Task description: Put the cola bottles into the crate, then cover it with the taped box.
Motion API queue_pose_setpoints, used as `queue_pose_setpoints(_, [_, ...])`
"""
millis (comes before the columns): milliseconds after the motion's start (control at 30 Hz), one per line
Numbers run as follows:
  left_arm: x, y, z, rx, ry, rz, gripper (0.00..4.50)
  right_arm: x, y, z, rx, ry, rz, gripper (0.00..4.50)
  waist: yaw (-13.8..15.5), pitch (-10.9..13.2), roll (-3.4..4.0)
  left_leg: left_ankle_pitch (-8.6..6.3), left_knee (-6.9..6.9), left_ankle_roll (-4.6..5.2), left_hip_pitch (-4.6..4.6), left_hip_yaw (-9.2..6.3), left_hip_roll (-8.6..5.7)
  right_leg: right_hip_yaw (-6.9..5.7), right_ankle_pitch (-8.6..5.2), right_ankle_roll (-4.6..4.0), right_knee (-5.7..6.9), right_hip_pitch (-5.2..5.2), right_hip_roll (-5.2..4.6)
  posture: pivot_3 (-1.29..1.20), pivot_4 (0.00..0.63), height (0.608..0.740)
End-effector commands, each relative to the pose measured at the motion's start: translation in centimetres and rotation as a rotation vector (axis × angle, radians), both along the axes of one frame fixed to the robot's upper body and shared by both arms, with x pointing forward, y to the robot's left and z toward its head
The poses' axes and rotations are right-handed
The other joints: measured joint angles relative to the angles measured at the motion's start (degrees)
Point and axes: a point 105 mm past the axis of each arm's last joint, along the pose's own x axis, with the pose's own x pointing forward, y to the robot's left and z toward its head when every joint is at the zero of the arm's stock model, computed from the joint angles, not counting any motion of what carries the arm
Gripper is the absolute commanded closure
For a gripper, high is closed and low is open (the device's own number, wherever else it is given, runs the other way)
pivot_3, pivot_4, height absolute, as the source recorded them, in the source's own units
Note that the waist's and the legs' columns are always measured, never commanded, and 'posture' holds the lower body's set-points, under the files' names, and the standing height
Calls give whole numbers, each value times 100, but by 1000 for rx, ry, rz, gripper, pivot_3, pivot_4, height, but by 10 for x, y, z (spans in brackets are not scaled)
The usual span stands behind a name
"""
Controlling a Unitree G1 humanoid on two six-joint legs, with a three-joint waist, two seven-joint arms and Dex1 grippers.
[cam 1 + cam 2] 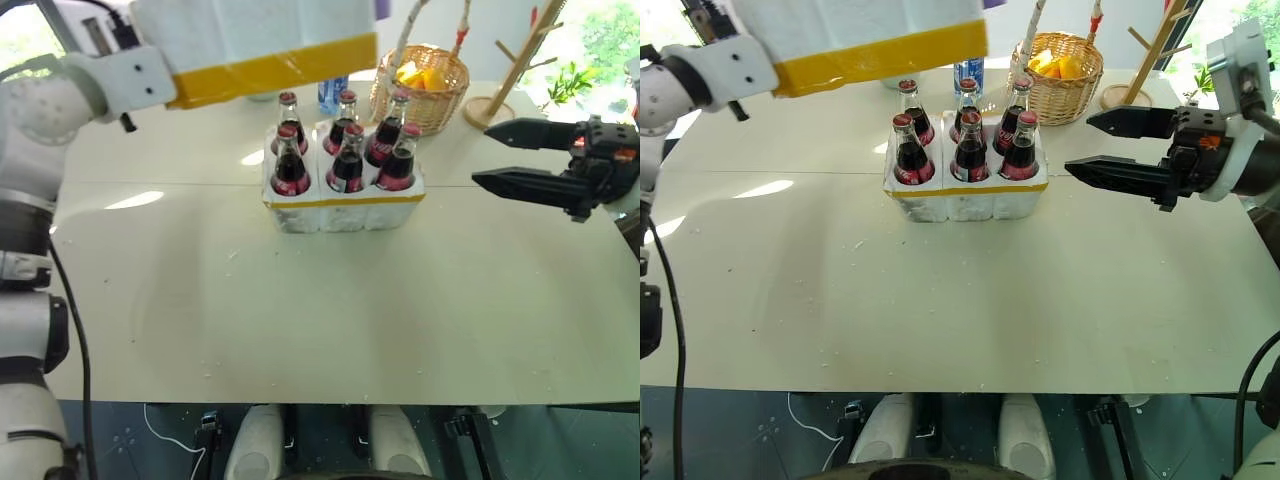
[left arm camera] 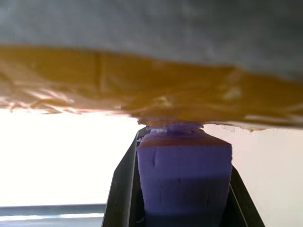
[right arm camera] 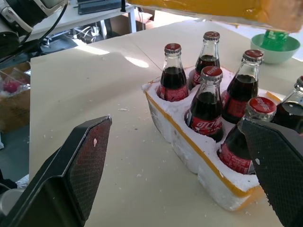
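Several cola bottles [image 1: 346, 160] with red caps stand upright in the wells of the crate [image 1: 340, 212], a low white foam tray with a yellow band, at the table's far middle. The taped box [image 1: 270, 45], white foam with a broad yellow band, hangs in the air above and to the left of the crate. My left gripper [image 2: 182, 137] is shut on the purple foam handle on the box's side. To the right of the crate, my right gripper [image 1: 480, 155] stands open at about bottle height, its fingers pointing toward the crate with nothing between them.
A wicker basket [image 1: 425, 85] with yellow contents stands behind the crate on the right, beside a wooden rack [image 1: 510, 80]. A blue-labelled bottle [image 1: 333, 93] stands just behind the crate. A green bowl [image 3: 277, 45] sits farther back. The near table [image 1: 300, 320] is bare.
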Motion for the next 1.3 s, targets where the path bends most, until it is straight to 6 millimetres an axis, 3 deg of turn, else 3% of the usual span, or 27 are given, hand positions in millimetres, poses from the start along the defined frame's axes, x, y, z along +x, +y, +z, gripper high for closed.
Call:
queue_pose_setpoints(33, [-5, -29, 34, -22, -149, -42, 4214, -8, -1, 12, 11, -61, -15, 0, 1, 0, 0, 0, 1, 0, 0, 1, 0, 0, 0, 1, 0, 0, 0, 0, 150, 740])
queue_pose_setpoints(133, [-6, -53, 31, 8, -164, -84, 4214, -8, -2, 8, 12, -59, -31, 0, -15, 0, 0, 5, 1, -9, -1, 1, 0, 0, 0, 2, -1, 0, 1, 0, 150, 740])
queue_pose_setpoints(233, [-7, -70, 13, 115, -153, -102, 4214, -9, -3, 8, 19, -59, -40, 0, -17, 0, 0, 7, 1, -11, 0, 2, 0, 2, 0, 2, -2, -1, 4, 0, 150, 740])
queue_pose_setpoints(467, [-10, -73, -44, 351, -49, -74, 4214, -7, -5, 7, 37, -64, -67, 0, -16, -2, 3, 7, 1, -11, 4, 2, 2, 5, 0, 2, 1, 1, 4, 0, 150, 740])
queue_pose_setpoints(600, [-14, -71, -57, 391, -37, -75, 4214, -4, -5, 4, 43, -60, -74, 0, -2, -1, 2, 6, 3, -9, 2, -2, 4, 5, 0, 2, 0, 0, 4, 0, 150, 740])
queue_pose_setpoints(633, [-14, -70, -58, 394, -35, -73, 3170, -3, -5, 4, 44, -60, -75, 0, 1, -2, 2, 5, 3, -8, 2, -2, 3, 5, 0, 2, -1, 1, 4, 0, 150, 740])
queue_pose_setpoints(800, [-21, -64, -75, 410, 9, -86, 886, 1, -4, -2, 38, -44, -78, 0, -4, -2, 3, 4, 3, -6, 4, -4, 3, 5, 0, 2, 0, 2, 3, 0, 150, 740])
queue_pose_setpoints(833, [-23, -63, -73, 399, -7, -102, 312, 1, -5, -5, 32, -38, -78, 0, -3, -2, 3, 4, 3, -6, 4, -5, 4, 5, 0, 2, 0, 2, 3, 0, 150, 740])
queue_pose_setpoints(933, [-29, -52, -52, 303, -101, -106, 312, 2, -9, -11, 15, -28, -97, 0, -2, -1, 2, 2, 4, -3, 3, -12, 5, 5, 0, 2, 0, 2, 3, 0, 150, 740])
queue_pose_setpoints(1033, [-35, -37, -49, 147, -60, -113, 312, 3, -14, -13, 13, -24, -115, 0, -5, -2, 3, 2, 6, -2, 2, -19, 5, 5, 0, 2, 1, 2, 2, 0, 150, 740])
queue_pose_setpoints(1133, [-59, -12, -66, 17, 89, -186, 312, 4, -25, -15, 9, -11, -146, 0, -46, -5, 8, 5, 5, -8, 7, -18, 7, 6, 0, 2, 1, 3, 2, 0, 150, 740])
queue_pose_setpoints(1233, [-82, 20, -71, -349, 313, -237, 312, 9, -37, -19, -37, -2, -162, 0, -103, -3, 6, 7, 3, -11, 11, -15, 11, 8, 0, 1, 3, 4, 1, 0, 150, 740])
queue_pose_setpoints(1300, [-92, 27, -71, -443, 394, -277, 312, 13, -42, -19, -52, -2, -166, 0, -109, -3, 5, 7, 5, -11, 9, -17, 13, 5, 0, 0, 2, 4, 2, 0, 150, 740])
